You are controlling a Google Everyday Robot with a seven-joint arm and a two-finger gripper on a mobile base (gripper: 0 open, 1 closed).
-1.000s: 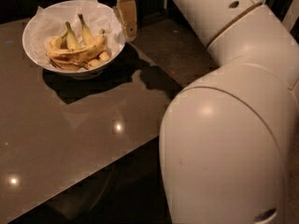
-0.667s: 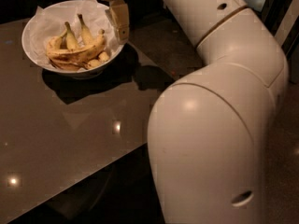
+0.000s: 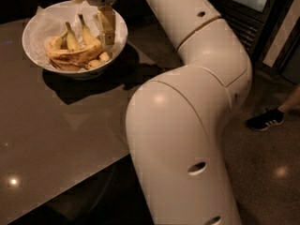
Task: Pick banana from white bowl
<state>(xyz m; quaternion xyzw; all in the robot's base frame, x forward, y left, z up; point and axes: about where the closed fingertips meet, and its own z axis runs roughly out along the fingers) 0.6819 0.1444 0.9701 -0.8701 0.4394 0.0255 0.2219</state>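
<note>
The white bowl [image 3: 37, 27] sits at the far left of the dark table, lined with crumpled white paper. In it lies the long curved banana [image 3: 72, 56] with brown streaks, across the front. Two shorter green-stemmed bananas [image 3: 77, 32] stand behind it, and small yellow pieces [image 3: 101, 60] lie at its right end. My gripper [image 3: 105, 29] hangs over the bowl's right side, its tan finger [image 3: 107, 25] pointing down just above the banana's right end. It holds nothing that I can see.
The dark glossy table [image 3: 56, 135] runs from the bowl toward the front left. My large white arm [image 3: 187, 102] fills the middle and right. A person's black shoe [image 3: 265, 120] is on the floor at right.
My gripper has moved left, from beside the bowl's right rim to over the bowl's inside, and lower toward the bananas. The arm has swung left with it.
</note>
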